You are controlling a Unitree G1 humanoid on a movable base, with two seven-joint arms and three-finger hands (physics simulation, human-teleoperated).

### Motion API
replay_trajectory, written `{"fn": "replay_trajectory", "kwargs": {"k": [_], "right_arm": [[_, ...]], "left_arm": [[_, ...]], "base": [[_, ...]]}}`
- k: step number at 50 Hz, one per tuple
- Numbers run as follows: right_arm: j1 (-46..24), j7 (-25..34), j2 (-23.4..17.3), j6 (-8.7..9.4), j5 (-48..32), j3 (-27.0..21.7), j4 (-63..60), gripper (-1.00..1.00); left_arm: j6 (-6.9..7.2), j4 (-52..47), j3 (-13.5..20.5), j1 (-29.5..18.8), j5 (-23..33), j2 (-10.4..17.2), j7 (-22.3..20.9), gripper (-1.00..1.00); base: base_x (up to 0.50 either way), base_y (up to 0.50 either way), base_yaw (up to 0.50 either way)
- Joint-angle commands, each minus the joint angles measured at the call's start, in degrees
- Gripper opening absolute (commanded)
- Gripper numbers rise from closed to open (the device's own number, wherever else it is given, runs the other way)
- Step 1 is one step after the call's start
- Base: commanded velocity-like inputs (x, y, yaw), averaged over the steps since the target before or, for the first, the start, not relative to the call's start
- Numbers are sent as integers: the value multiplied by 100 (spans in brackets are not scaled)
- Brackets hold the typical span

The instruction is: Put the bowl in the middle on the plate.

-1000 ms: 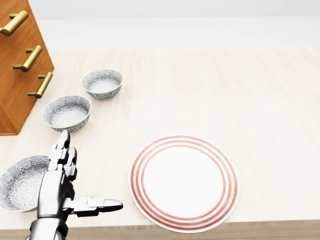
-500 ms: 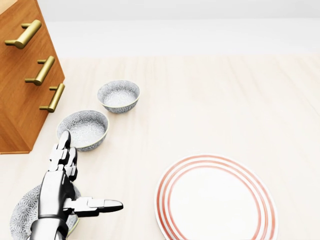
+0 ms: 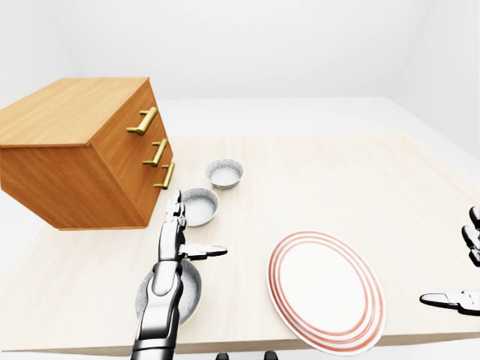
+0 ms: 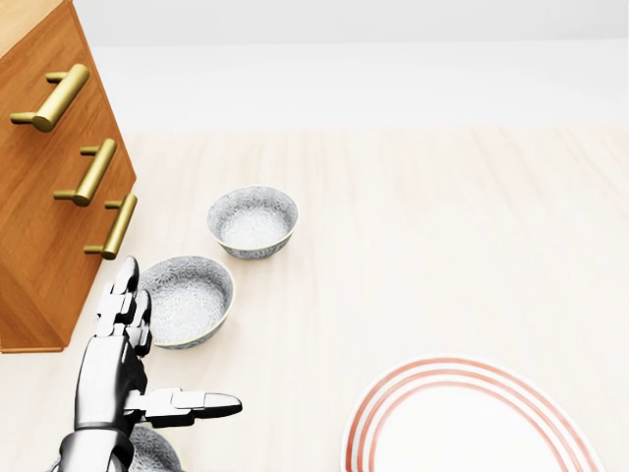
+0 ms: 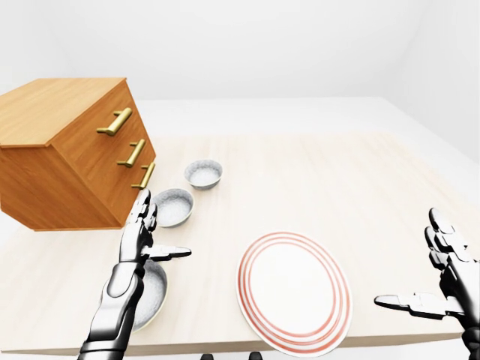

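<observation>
Over the pale wooden table [image 4: 442,246] our left hand [image 4: 110,379] hangs open, its fingers straight and close together, its thumb stuck out sideways, and it holds nothing. Its fingertips stand just beside the left rim of the middle bowl [image 4: 185,300]; we cannot tell whether they touch it. That bowl sits on the table between the far bowl [image 4: 254,221] and the near bowl [image 3: 189,289], all three in a slanting row beside the chest of drawers [image 3: 75,150], well apart from the plate [image 5: 294,292]. Our right hand [image 5: 454,285] is likewise spread and empty, thumb pointing toward the view's left, over the table's front right part. The head view shows only the plate's upper arc at its bottom edge and a sliver of the near bowl under our wrist, and no right hand; the eye views give the whole plate, the near bowl partly covered by our forearm, and the chest's top. The left-eye view catches only the right hand's fingertips and thumb. For markings we see a fine grey pattern on the bowls, red rings round the plate and brass handles [image 4: 47,98].
</observation>
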Motion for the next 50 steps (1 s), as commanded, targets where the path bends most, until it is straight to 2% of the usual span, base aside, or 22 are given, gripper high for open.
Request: {"fn": "replay_trajectory", "kwargs": {"k": [1,7,30,31,32,41,42,45,46,47,48,49,50], "right_arm": [[3,0,3,0,-19,17,20,100],[19,0,34,0,-85,33,4,100],[17,0,46,0,-34,30,-24,100],[32,0,59,0,-1,-5,-72,100],[43,0,66,0,2,-17,-130,100],[34,0,73,0,-10,-27,-135,100],[34,0,69,0,-4,-31,-123,100],[33,0,69,0,-6,-32,-123,100],[32,0,71,0,-12,-32,-116,100],[37,0,79,0,-19,-23,-126,100],[37,0,80,0,-20,-23,-127,100],[29,0,73,0,-25,-20,-112,100],[29,0,72,0,-22,-19,-102,100]], "left_arm": [[11,-14,-11,3,9,-6,2,100],[-91,104,-7,-27,59,12,5,100],[-86,85,-8,-15,92,9,-3,100],[393,-781,-407,-39,996,172,28,100],[434,-893,-429,-60,1243,172,18,100],[415,-899,-348,-60,1347,78,-74,100],[542,-986,-295,-508,1835,311,-91,100],[527,-987,-238,-537,1925,261,-153,100],[431,-864,-213,-634,2094,332,-162,100],[536,-1031,-205,-713,2355,383,-213,100],[531,-1041,-179,-718,2398,357,-244,100],[604,-1161,-182,-749,2536,369,-326,100],[551,-1151,-182,-775,2673,395,-349,100]], "base": [[28,-4,0],[13,-1,0],[0,0,0],[0,0,0],[0,0,0],[0,0,0],[0,0,0],[0,0,0],[0,0,0],[0,0,0],[0,0,0],[0,0,0],[0,0,0]]}}
